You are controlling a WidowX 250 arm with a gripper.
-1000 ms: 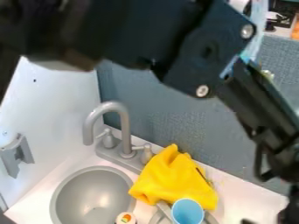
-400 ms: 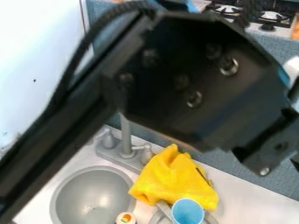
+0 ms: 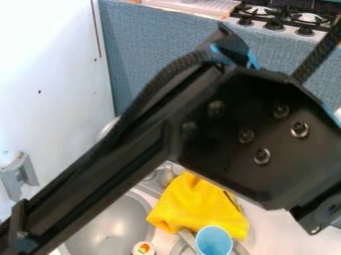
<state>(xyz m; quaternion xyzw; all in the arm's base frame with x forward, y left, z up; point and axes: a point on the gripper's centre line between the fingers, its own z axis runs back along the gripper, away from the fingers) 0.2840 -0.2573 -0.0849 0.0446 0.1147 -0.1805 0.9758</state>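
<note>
The black arm crosses the camera view from the lower left to the right edge, with its large elbow joint over the right half; the gripper is out of sight. Beneath the elbow, a crumpled yellow cloth (image 3: 196,206) lies on the counter beside the grey sink (image 3: 110,229). A light blue cup (image 3: 214,241) stands against the cloth's lower edge. To the left of the cup is a small white round item (image 3: 143,248) with an orange mark. The arm's forearm covers the faucet and part of the sink.
A white wall panel (image 3: 53,74) with a grey bracket (image 3: 19,175) rises on the left. Behind the sink stands a blue-grey partition (image 3: 160,50). A stove top with black burners (image 3: 286,17) is at the upper right, beyond the partition.
The arm has swung across the view; its elbow joint moved right, and its link now covers the faucet. The gripper end has left the right side. Cloth and cup have not moved.
</note>
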